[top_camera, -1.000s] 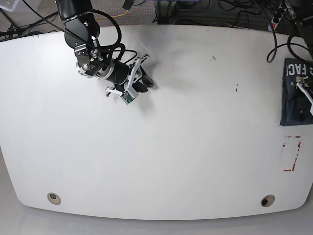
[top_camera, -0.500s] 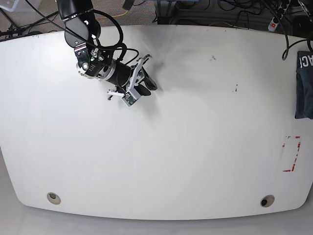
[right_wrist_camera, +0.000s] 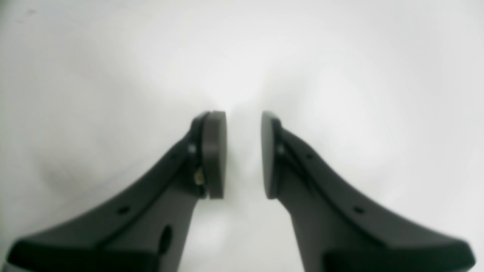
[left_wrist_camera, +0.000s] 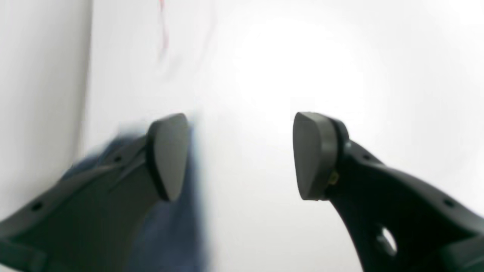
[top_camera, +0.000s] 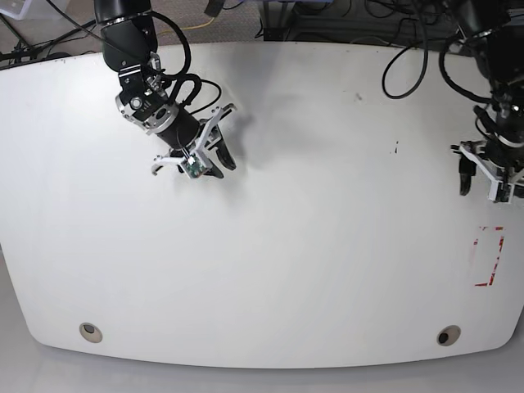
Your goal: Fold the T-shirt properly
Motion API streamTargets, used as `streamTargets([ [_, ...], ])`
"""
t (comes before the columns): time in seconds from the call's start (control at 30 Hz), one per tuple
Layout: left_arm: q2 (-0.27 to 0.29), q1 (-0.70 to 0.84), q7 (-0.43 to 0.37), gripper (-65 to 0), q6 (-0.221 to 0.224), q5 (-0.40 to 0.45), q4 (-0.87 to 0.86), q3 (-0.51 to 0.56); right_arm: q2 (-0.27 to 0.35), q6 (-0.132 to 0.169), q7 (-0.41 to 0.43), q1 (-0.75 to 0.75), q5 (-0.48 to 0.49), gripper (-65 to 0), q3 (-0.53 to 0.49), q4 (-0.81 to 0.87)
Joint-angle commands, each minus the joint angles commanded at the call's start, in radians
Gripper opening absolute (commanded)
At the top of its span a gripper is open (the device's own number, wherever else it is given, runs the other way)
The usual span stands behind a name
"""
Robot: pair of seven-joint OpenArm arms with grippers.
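Where T-shirt (left_wrist_camera: 177, 226) lay at table (top_camera: 327, 246) edge, left gripper (top_camera: 490, 180) now hovers, jaws apart.

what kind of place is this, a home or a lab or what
Most likely a robotics lab or test bench. Two black robot arms, the right gripper and left gripper, work over a bare white table, with cables tangled on the floor behind it.

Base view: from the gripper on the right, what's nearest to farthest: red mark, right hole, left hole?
From the left gripper:
1. Red mark, just below it.
2. Right hole, lower right corner.
3. Left hole, far lower left.
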Motion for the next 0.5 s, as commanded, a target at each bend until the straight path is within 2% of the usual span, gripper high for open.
streamTargets([
  [0.07,0.048,0.034,-0.114,-25.3,0.044,0.037,0.003,0.048,-0.018,-0.009,0.104,-0.028,-0.041,-50.6,0.061,-0.034],
  [0.2,0.138,0.137,-0.232,-25.3,0.12,0.107,0.044,0.117,-0.034,-0.009,0.275,-0.091,-0.072,-50.6,0.161,-0.094],
  [0.3,0.18,0.204,-0.25,-25.3,0.15,0.118,0.091,0.155,-0.046,-0.009,0.353,-0.129,-0.054,-50.6,0.199,-0.129],
  [0.5,0.273,0.379,-0.25,-25.3,0.155,0.117,0.192,0.166,-0.044,-0.012,0.365,-0.262,-0.044,-50.6,0.227,-0.098],
])
